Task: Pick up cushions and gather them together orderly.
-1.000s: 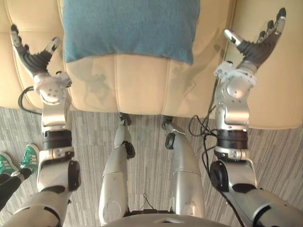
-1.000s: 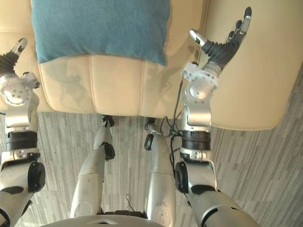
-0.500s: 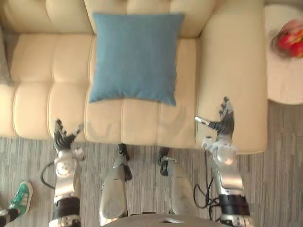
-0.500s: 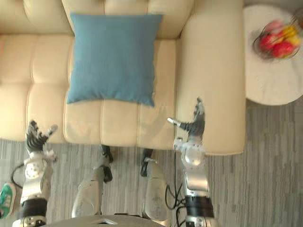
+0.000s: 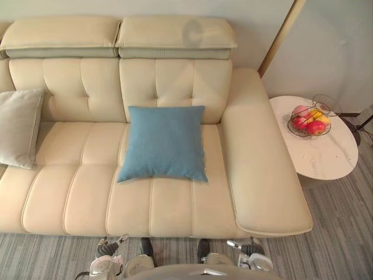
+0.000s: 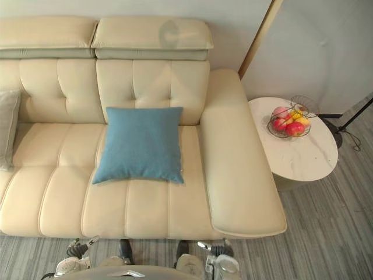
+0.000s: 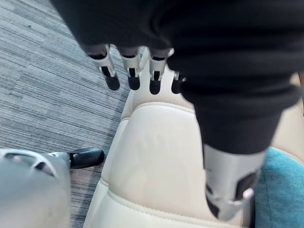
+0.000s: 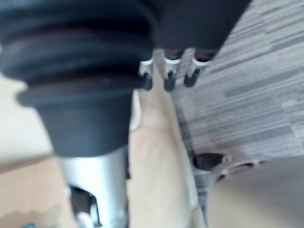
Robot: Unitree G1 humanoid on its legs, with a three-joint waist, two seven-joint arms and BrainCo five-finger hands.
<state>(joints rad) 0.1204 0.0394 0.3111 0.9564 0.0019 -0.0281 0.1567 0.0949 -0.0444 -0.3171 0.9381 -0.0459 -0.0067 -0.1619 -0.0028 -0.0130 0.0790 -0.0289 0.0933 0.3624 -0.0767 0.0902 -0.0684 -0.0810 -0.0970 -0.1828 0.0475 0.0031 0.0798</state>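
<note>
A blue square cushion (image 5: 163,143) lies flat on the cream sofa's (image 5: 76,198) seat, right of the middle, its top edge against the backrest. A pale grey cushion (image 5: 20,125) leans on the sofa at the picture's left edge. My left hand (image 5: 108,249) and right hand (image 5: 247,247) show low at the near edge, in front of the sofa, well short of both cushions. In the left wrist view the left hand's fingers (image 7: 133,71) are straight over the seat's front, with a corner of the blue cushion (image 7: 280,190) beside them. The right hand's fingers (image 8: 168,71) are straight too, holding nothing.
A round white side table (image 5: 329,160) stands right of the sofa's broad armrest (image 5: 256,169), with a wire basket of fruit (image 5: 309,119) on it. Grey striped carpet (image 5: 344,233) runs along the sofa's front. A wall rises behind the backrest.
The camera has pulled back and the picture has shifted: more of the sofa, grey cushion and side table now show. Both hands sit lower in view, still open. The blue cushion lies as before.
</note>
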